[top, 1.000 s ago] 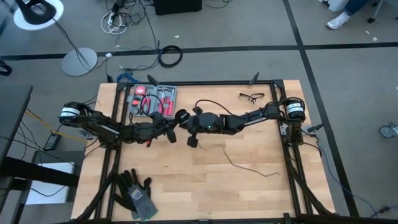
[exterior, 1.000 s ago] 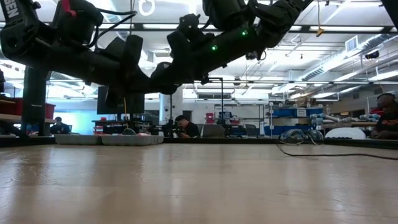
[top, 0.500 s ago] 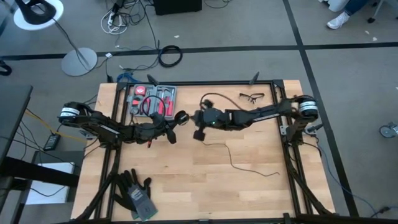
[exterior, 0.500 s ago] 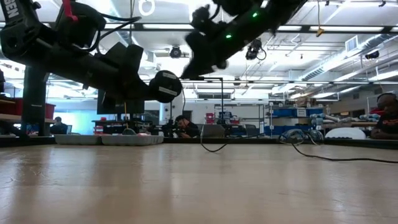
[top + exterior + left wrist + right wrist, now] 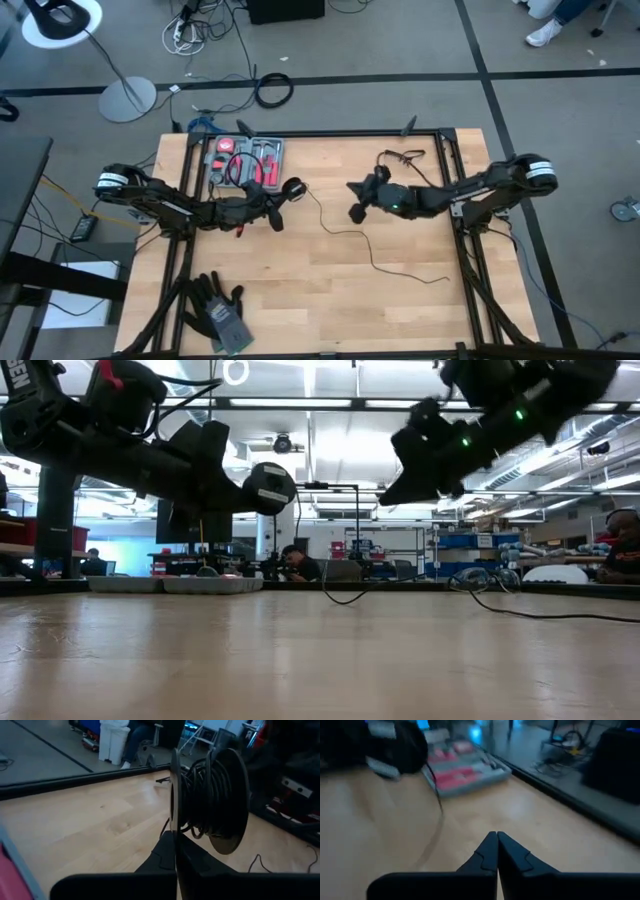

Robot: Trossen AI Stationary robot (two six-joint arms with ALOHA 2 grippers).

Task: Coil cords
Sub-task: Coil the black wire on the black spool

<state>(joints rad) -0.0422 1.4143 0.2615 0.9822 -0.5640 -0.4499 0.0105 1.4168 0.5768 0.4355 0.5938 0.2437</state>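
Left tool (image 5: 287, 190) pinched on the puck (image 5: 210, 800), cord (image 5: 350, 236) wound round it, held above the bench (image 5: 300, 290). Cord trails loose across mid-bench. Right tool (image 5: 357, 212) pressed together, empty, raised just beside the cord.

Black cord on pale wood

The counter (image 5: 300, 290) is light, grained wood; the cord (image 5: 385, 268) and its spool (image 5: 212, 800) are black, the tool tray (image 5: 245, 160) at upper left grey with red handles, the gloves (image 5: 218, 312) dark.
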